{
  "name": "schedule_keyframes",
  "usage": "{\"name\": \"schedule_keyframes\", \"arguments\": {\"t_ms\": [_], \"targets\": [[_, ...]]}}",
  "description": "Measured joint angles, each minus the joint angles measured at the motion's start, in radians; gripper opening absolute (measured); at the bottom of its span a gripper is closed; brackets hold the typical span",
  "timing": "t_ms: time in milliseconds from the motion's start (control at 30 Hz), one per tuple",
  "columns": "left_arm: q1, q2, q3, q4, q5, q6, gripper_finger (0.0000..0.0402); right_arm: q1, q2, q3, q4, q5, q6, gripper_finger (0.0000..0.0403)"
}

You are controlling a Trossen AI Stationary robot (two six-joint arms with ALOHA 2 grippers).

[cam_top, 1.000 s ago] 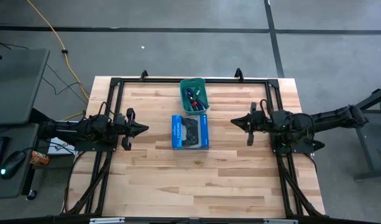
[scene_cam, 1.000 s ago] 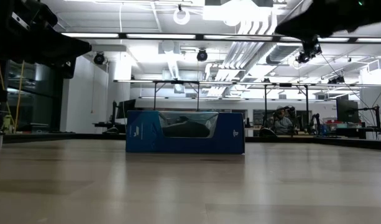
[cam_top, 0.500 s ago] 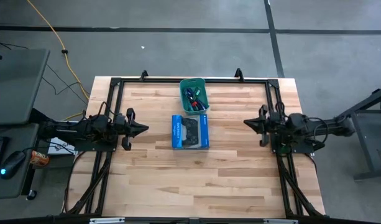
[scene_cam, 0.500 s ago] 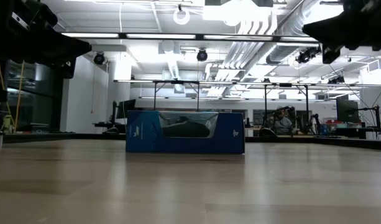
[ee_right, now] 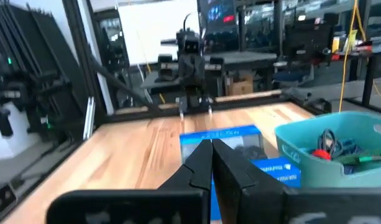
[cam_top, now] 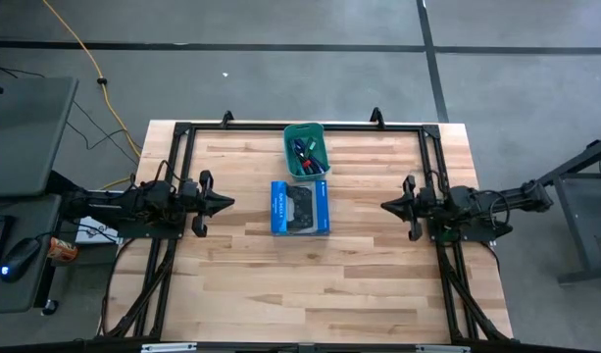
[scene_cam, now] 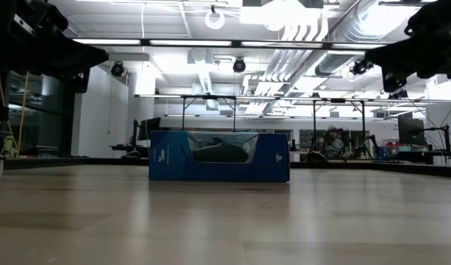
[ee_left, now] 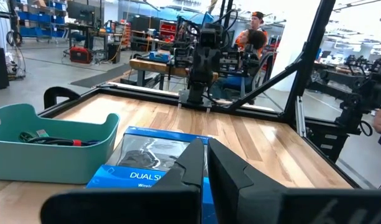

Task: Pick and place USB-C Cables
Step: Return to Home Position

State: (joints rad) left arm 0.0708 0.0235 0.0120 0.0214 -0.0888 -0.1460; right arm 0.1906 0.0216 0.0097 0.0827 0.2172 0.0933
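The USB-C Cables (cam_top: 307,153) are lying bundled together inside the teal bin (cam_top: 288,147), which is sitting near the back edge of the wooden surface (cam_top: 280,284), just behind the blue controller box (cam_top: 300,208). Green, blue and red-marked strands are showing above its rim, though the separate bundles are hard to tell apart. The left hand (cam_top: 229,203) is hovering above the surface to the left of the box, its fingers (ee_left: 190,165) pressing together on nothing. The right hand (cam_top: 385,206) is hanging on the opposite side, well apart from the box, its fingers (ee_right: 199,165) likewise closed and empty. Both hands are pointing inward toward each other. Beyond the surface, a person (scene_cam: 332,140) is sitting in the room.
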Motion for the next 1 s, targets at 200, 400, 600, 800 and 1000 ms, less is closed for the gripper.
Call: {"name": "schedule_keyframes", "arguments": {"t_ms": [200,400,600,800,1000], "targets": [[0.000,0.000,0.000,0.000,0.000,0.000,0.0003,0.003,0.008,0.000,-0.037,-0.030,-0.075,0.0000],[0.000,0.000,0.000,0.000,0.000,0.000,0.0003,-0.001,0.008,0.000,-0.036,-0.018,-0.118,0.0000],[0.000,0.000,0.000,0.000,0.000,0.000,0.0003,0.000,0.008,0.000,-0.036,-0.018,-0.119,0.0000],[0.000,0.000,0.000,0.000,0.000,0.000,0.0003,-0.001,0.008,0.000,-0.036,-0.018,-0.119,0.0000],[0.000,0.000,0.000,0.000,0.000,0.000,0.0003,-0.001,0.008,0.000,-0.036,-0.019,-0.119,0.0000]]}}
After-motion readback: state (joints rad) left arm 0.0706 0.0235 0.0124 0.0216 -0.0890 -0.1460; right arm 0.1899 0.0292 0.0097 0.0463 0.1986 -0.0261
